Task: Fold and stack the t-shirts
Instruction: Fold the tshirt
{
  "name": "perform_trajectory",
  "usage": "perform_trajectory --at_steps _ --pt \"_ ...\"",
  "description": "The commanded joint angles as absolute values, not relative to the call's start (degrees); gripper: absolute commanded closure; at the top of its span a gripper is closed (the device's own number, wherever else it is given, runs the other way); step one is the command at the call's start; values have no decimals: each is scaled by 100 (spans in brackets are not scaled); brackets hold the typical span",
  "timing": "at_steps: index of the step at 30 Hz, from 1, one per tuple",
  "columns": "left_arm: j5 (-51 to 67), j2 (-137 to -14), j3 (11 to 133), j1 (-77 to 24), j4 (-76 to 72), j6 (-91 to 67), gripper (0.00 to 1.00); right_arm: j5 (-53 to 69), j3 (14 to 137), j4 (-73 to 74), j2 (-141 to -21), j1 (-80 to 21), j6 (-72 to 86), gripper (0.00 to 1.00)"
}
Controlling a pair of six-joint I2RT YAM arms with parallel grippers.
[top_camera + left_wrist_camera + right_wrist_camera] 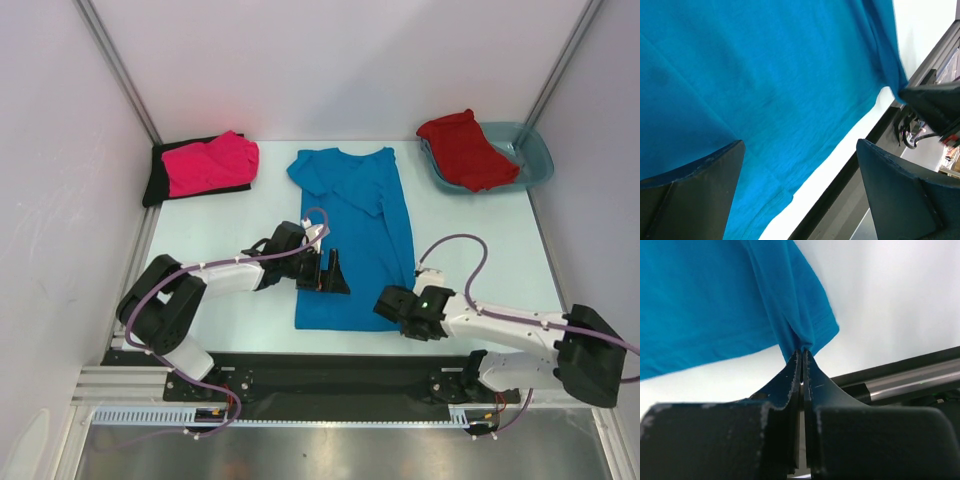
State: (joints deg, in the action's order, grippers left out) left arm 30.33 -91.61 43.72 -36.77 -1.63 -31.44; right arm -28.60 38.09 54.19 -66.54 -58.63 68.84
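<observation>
1 blue t-shirt [355, 230], hem corner pinched by right gripper [803, 352], left gripper [800, 145] spread wide

Left fingers [690, 195] apart, right fingers [782, 387] together

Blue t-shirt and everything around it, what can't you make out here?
- Black t-shirt, top view: mostly covered by the pink t-shirt.
- Blue t-shirt, top view: left edge hidden under the open left jaws; both wrist views crop it.
- Right wrist view: the shut right jaws hide how much cloth they pinch.
- Teal tub: floor mostly hidden by the red t-shirt.
</observation>
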Motion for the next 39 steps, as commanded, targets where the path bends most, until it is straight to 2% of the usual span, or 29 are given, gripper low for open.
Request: perform_trajectory --at_steps 1,6,7,8,9,10,11,12,13,16,19,20,23,25,27,35,39 --pt "3155 -9185 4474 -3683 -387 -3094 0 -2830 4122 5582 -6960 -6196 7093 100" --pt "3181 -9211 4456 -3674 -413 -3111 0 -2654 4289 5248 -7539 -6564 6988 100" --pt "3182 -9211 4456 -3674 -422 -3120 0 -2654 4341 5212 -7637 -6626 6987 96" --pt "3190 -9220 4447 -3674 -439 -3120 0 -2654 4403 5177 -7716 -6670 6944 89" --pt "3190 -9228 4447 -3683 -439 -3129 0 -2619 4456 5185 -7873 -6697 6882 74" --pt "3208 -9237 4447 -3683 -439 -3129 0 -2845 4534 5394 -7936 -6749 7091 65" --pt "3208 -9229 4439 -3674 -439 -3129 0 -3056 4718 5675 -7989 -6759 7284 49" --pt "3208 -9229 4430 -3674 -439 -3120 0 -3267 4824 6200 -8007 -6750 7417 24" --pt "3208 -9220 4430 -3674 -448 -3120 0 -3748 4930 6483 -7981 -6672 7740 19" --pt "3243 -9202 4482 -3683 -466 -3094 0 -4305 5282 6899 -7622 -6182 7805 17" --pt "3252 -9202 4614 -3674 -379 -3032 0 -4456 5142 6278 -7139 -5715 7218 16" --pt "3243 -9220 4658 -3683 -326 -3006 0 -4378 5063 6023 -7050 -5287 6659 16" --pt "3226 -9290 4860 -3674 -167 -2901 0 -3938 4703 5126 -6865 -4573 5787 20" --pt "3217 -9334 4957 -3683 -88 -2857 0 -3623 4580 4668 -6864 -4352 5512 26" --pt "3208 -9378 5036 -3674 -53 -2839 0 -3472 4553 4405 -6899 -4307 5301 29" --pt "3208 -9483 4975 -3683 -70 -2874 0 -2822 4211 4271 -6724 -4614 5519 30" --pt "3217 -9510 4966 -3683 -79 -2883 0 -2733 3973 4551 -6574 -4938 5958 39"
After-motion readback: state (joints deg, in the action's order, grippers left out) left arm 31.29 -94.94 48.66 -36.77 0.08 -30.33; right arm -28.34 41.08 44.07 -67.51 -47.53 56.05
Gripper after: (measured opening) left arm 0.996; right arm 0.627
